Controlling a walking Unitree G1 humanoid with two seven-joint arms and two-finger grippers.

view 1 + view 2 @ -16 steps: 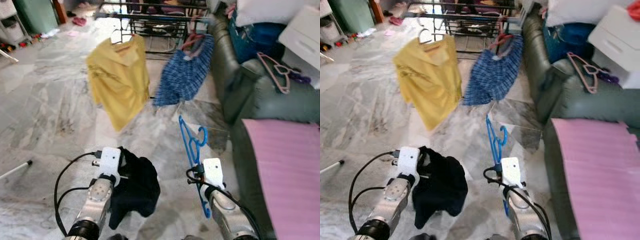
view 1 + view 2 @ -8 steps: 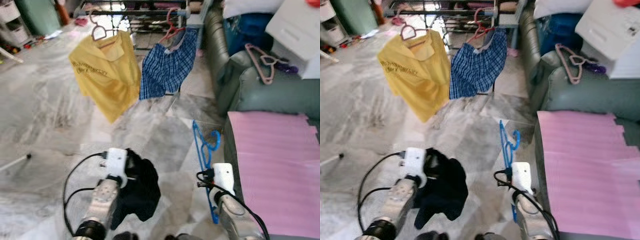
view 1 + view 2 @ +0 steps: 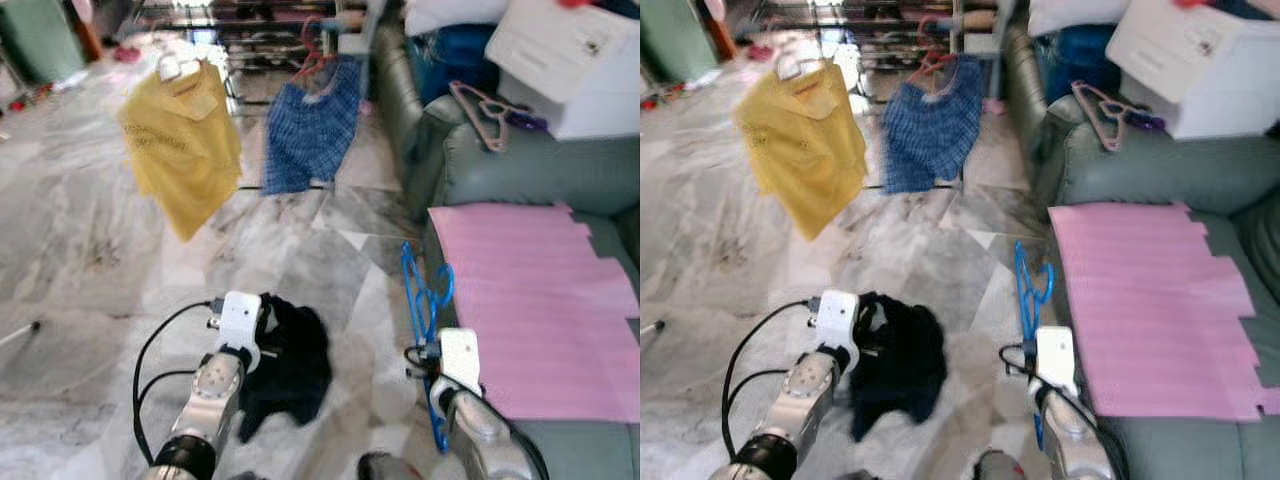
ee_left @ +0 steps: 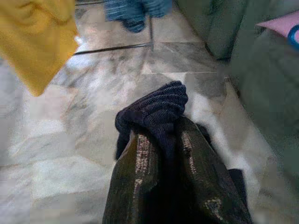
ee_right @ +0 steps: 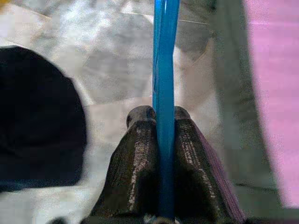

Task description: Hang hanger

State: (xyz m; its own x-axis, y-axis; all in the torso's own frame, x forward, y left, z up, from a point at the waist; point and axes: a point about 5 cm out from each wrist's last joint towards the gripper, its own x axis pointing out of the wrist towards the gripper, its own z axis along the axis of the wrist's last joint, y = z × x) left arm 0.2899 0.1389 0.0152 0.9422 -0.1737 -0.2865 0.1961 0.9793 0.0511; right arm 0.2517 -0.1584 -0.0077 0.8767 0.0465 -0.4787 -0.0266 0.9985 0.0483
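Blue hanger (image 5: 164,70) clamped in right gripper (image 5: 160,114) jaws; left gripper (image 4: 161,135) jaws pinch dark garment (image 3: 290,365). Garment apparently not yet on hanger; rack (image 3: 250,15) well ahead.

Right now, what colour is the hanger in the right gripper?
Bright blue. The hanger shows best in the right wrist view, clamped in the right gripper.

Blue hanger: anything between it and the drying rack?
Nothing solid. The right hand is shut on the blue hanger, and bare marble floor runs up to the rack. The yellow shirt and checked shorts already hang along its front.
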